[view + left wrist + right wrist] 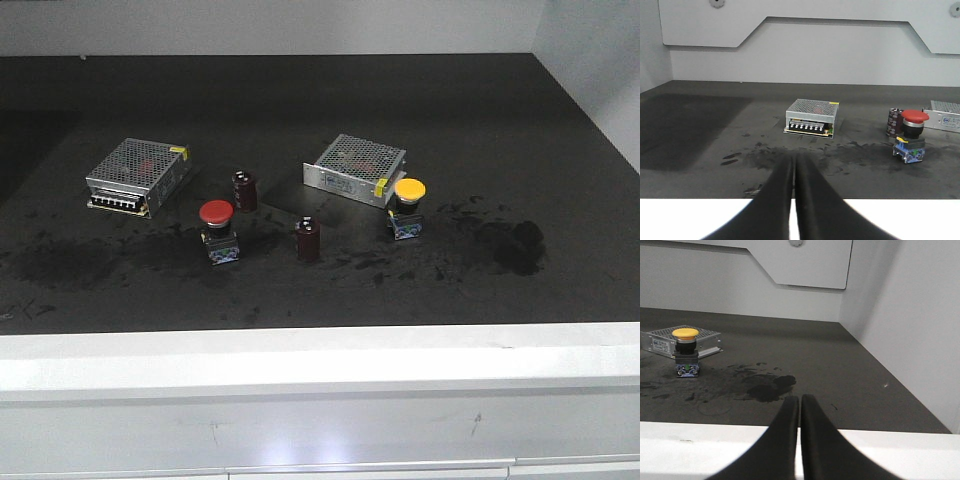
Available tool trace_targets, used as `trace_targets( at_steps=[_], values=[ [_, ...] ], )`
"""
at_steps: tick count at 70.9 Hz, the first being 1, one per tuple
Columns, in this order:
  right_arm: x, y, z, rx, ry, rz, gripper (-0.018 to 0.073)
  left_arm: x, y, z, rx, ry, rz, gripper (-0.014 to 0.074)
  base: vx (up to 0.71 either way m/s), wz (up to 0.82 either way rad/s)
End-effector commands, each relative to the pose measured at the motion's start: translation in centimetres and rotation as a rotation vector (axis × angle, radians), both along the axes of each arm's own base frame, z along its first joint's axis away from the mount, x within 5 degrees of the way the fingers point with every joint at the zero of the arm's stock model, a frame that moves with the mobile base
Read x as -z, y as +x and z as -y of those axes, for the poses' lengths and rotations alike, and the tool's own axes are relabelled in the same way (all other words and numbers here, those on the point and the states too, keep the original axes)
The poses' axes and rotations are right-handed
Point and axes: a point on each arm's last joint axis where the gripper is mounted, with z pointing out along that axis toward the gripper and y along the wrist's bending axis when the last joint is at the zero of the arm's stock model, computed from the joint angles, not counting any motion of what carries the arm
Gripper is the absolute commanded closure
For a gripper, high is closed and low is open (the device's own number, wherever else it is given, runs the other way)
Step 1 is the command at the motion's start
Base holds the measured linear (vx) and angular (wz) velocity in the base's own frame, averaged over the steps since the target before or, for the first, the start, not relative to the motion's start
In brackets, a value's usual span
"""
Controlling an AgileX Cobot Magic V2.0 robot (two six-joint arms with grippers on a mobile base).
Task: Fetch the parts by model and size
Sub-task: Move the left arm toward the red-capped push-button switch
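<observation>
Both tools show fingers pressed together, gripping nothing: the left tool (793, 162) and right tool (800, 401) hang over the white front lip of the dark, stained bench (560, 130). A red-capped mushroom-head push-button switch (217, 232) and a yellow-capped mushroom-head push-button switch (408, 208) stand upright, caps up, long axes vertical. The yellow one sits just beside the front right corner of the right-hand silver mesh-topped metal box (356, 168). The red one stands well left of that box, nearer the lip. Right of that box, bare bench runs to the white side wall (910, 330).
</observation>
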Motion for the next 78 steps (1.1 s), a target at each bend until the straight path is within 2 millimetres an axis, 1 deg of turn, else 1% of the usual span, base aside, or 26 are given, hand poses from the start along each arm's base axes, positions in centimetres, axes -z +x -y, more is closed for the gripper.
trace_targets(
  at_steps=[1, 51, 66, 71, 73, 78],
  values=[
    [-0.5, -0.1, 0.0, 0.008, -0.014, 0.077, 0.0569, -1.2, -0.2, 0.0, -0.001, -0.008, 0.103, 0.0603, 0.00, 0.00],
    [-0.5, -0.1, 0.0, 0.008, -0.014, 0.075, 0.0569, -1.2, -0.2, 0.0, -0.001, -0.008, 0.103, 0.0603, 0.00, 0.00],
    [-0.5, -0.1, 0.0, 0.008, -0.014, 0.076, 0.0569, -1.6, -0.3, 0.0, -0.001, -0.008, 0.144, 0.0603, 0.00, 0.00],
    [-1.0, -0.1, 0.0, 0.008, -0.018, 0.119, 0.0569, -1.9, -0.4, 0.0, -0.001, -0.008, 0.183, 0.0603, 0.00, 0.00],
    [-1.4, -0.2, 0.0, 0.009, -0.025, 0.166, 0.0569, -2.2, -0.4, 0.0, 0.000, -0.010, 0.209, 0.0603, 0.00, 0.00],
    [-2.4, -0.4, 0.1, 0.008, 0.020, 0.261, 0.0569, -3.6, -0.8, 0.0, 0.000, -0.007, 0.296, 0.0603, 0.00, 0.00]
  ],
)
